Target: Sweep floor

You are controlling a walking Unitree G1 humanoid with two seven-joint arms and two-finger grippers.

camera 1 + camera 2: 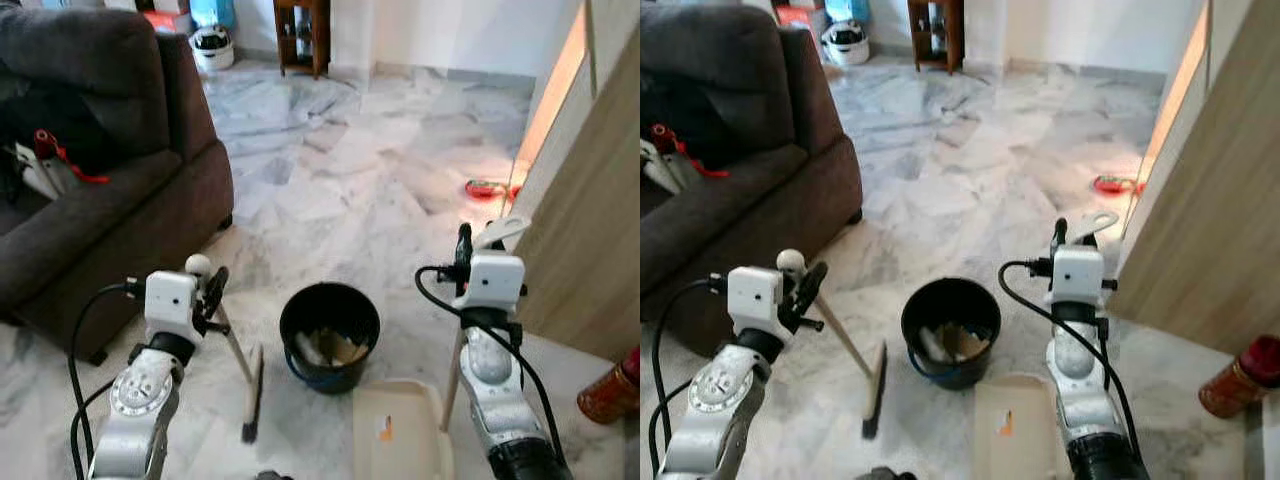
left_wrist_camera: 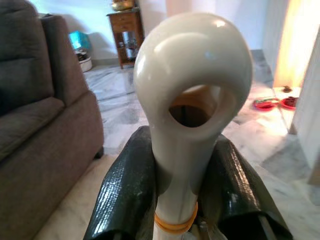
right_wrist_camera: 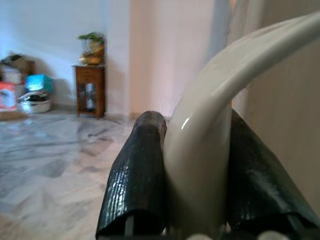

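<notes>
1. Left gripper (image 1: 210, 285) clamped on broom (image 1: 236, 352) handle top; shaft slanting down toward bucket (image 1: 329, 335), bristles on floor (image 1: 340, 180).
2. Right gripper (image 1: 465, 250) clamped on dustpan (image 1: 398, 430) handle; pan flat just beside bucket.

a home living room: a dark brown sofa (image 1: 110, 170) at the frame's left, a marble-patterned tiled floor (image 1: 350, 170) through the middle, and a small wooden side cabinet (image 1: 303, 35) against the white wall at the top.
</notes>
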